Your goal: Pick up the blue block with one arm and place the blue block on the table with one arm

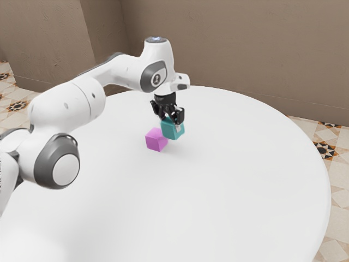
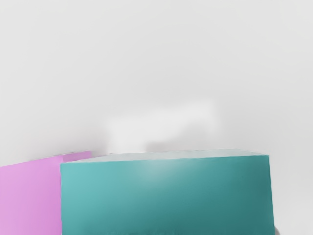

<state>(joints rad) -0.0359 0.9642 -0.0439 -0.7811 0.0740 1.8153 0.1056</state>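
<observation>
The white, round tabletop (image 1: 218,185) carries a magenta block (image 1: 156,141), lying flat, roughly toward twelve o'clock from the middle in the exterior view; glare brightens the surface toward eight o'clock.

In the exterior view, looks obliquely down from beside the arm (image 1: 68,109), well back, over the round white surface (image 1: 234,169) toward the brown wall (image 1: 229,49). In the wrist view, looks from the arm's end, very near the blue block (image 1: 173,129) and the pink block (image 1: 156,140), facing probably mostly down against such plain white. Overlaps in both views at the two blocks and part of the surface around them.
</observation>
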